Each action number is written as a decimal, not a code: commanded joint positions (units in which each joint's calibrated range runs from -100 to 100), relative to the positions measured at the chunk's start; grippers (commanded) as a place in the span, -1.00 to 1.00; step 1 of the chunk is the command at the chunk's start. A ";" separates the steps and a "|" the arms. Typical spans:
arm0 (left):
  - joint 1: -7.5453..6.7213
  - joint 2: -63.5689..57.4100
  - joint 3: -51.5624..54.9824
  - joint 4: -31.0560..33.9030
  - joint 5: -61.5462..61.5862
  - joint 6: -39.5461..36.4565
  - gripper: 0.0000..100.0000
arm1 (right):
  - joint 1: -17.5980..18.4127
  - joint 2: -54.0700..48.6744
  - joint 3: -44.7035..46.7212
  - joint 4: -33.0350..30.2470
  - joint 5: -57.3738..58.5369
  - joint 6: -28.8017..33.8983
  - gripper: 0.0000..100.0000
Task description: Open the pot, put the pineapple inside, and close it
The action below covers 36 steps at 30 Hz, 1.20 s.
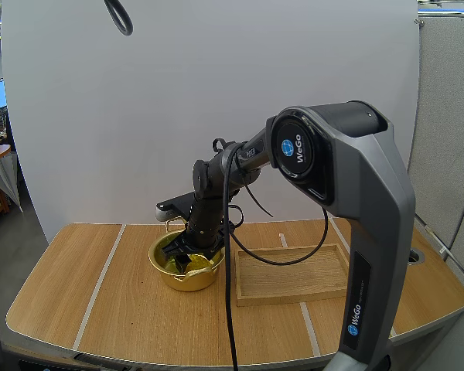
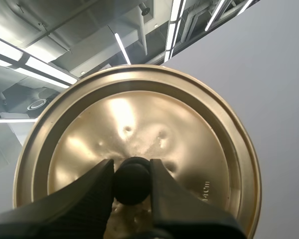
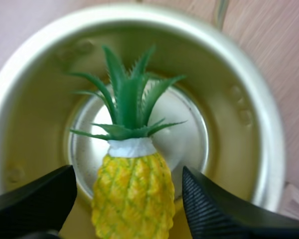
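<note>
Clamping the black knob (image 2: 131,181) of the round gold metal lid (image 2: 139,114), the left gripper (image 2: 131,167) held it clear of the open gold metal pot (image 3: 249,99). Inside the pot, the yellow green-leaved pineapple (image 3: 132,199) sat between the right gripper's (image 3: 128,172) wide jaws. By judgement, only withdrawal and closing remained.

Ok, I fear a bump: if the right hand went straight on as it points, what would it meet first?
Likely the pineapple, which lies in the gap of the open right hand with its crown pointing ahead. Past it is the pot floor. Depth is hard to judge.
</note>
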 commanded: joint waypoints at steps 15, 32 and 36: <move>-0.28 -0.13 -0.23 0.12 -2.06 -0.21 -1.00 | 0.07 -36.89 9.62 0.11 13.38 0.63 1.00; -0.28 -0.13 -0.23 0.12 -2.06 -0.21 -1.00 | 0.07 -67.79 26.17 -0.01 23.22 2.18 1.00; -0.28 -0.13 -0.23 0.12 -2.06 -0.21 -1.00 | 0.07 -73.65 28.81 -1.42 27.55 2.60 1.00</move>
